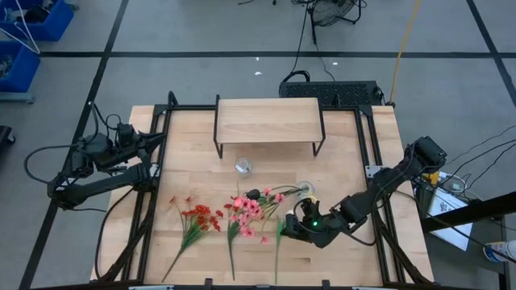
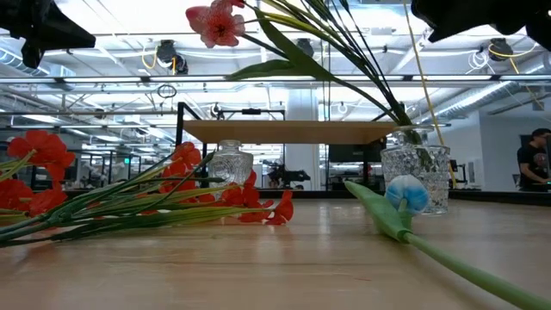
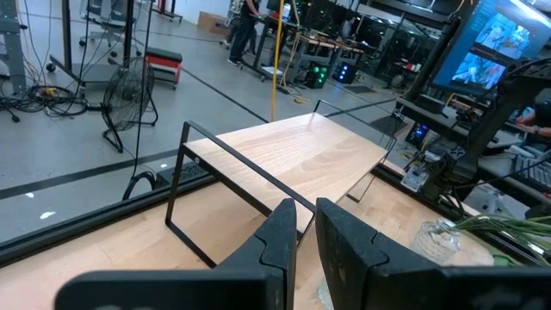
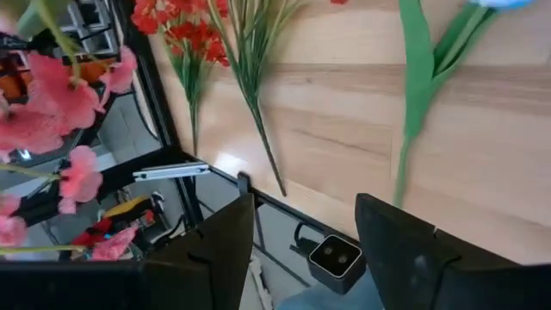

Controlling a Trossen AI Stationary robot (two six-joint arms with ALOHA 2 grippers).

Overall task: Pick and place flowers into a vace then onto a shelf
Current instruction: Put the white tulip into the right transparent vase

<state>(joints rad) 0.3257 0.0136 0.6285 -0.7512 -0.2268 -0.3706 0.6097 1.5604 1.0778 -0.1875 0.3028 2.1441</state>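
Nearest the front edge of the pale wooden tabletop [image 1: 193, 165] lie three loose flowers: a single pale blue tulip bud on a long green stem [image 2: 405, 195], a spray of small red blossoms on thin green stems [image 1: 201, 217], and between them a spray of pink blossoms [image 1: 246, 211].

Just beside the tulip hangs the right gripper [image 4: 301, 245]. Its two dark fingers stand about half apart, with nothing between them.

These flowers look very light and whippy. The blossoms would crush or snag easily, so the bare stem below the leaves seems the best place to pinch. A thin plastic stem may also swivel in the jaws, so a grip near its middle should keep it from drooping.

A little farther back stands a clear cut-glass vase [image 2: 415, 176] that already holds a few stems, which lean over toward the left arm's side. It is probably hard, slick and breakable, and top-heavy with that lean. Holding it low around the body would be safer than holding it at the rim.

Beyond it stands a smaller clear glass vase [image 2: 231, 162], empty as far as I can tell.

Farthest back is the small raised light-wood shelf on thin black legs [image 1: 266, 119], with nothing on it.

The left gripper [image 3: 299, 245] waits at its own side of the table facing the shelf, fingers almost together and empty.

No brand, label or writing can be read anywhere.
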